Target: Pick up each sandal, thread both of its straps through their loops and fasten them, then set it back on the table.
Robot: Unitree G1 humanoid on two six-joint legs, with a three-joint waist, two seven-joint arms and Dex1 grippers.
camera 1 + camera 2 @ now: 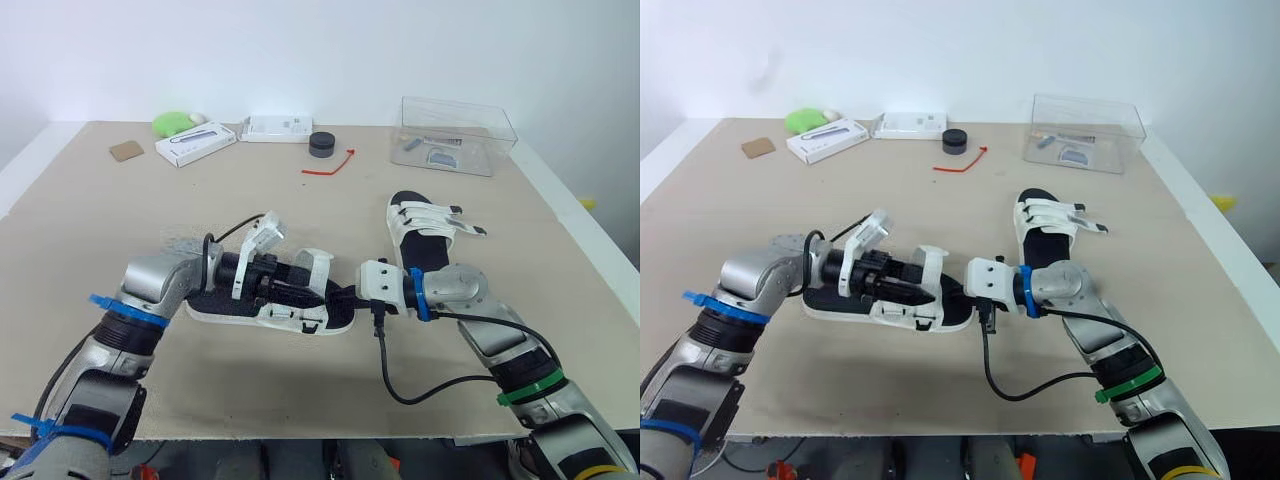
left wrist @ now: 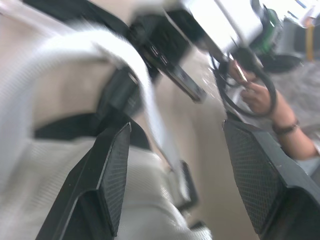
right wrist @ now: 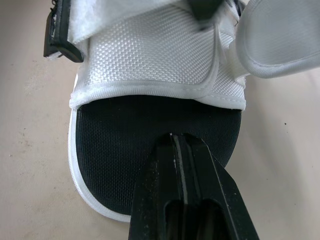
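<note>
- Closest to me, at 6 o'clock on the beige table [image 1: 90, 250], the black-soled sandal with white fabric straps [image 1: 290, 316] lies crosswise between both arms, sole down on the surface, not lifted.
- At its toe end, toward 4 o'clock, the right gripper [image 3: 176, 142] is clenched on nothing, its joined tips over the black footbed just short of the white mesh toe band [image 3: 155, 65]. I cannot tell whether they press on it.
- Over the middle of that sandal, toward 8 o'clock, the left gripper [image 2: 177, 127] is released, fingers spread wide with a white strap [image 1: 318, 262] arching up between them, ungripped.
- A black plastic loop [image 3: 59, 31] shows at one side of the toe band with no strap through it, so I judge this sandal unthreaded and unfastened.
- Farther out at 2 o'clock, the second black-and-white sandal [image 1: 425, 225] rests on the table pointing away, its straps lying across the footbed with their ends poking out sideways. It looks done, though I cannot confirm the fastening.
- My estimate is roughly halfway: the near sandal needs lifting, both straps threaded and fastened, then setting down.
- At 12 o'clock along the far edge sit a clear plastic box [image 1: 455, 135], a black round puck [image 1: 322, 144] and a white flat carton [image 1: 195, 143], all well apart from the work.
</note>
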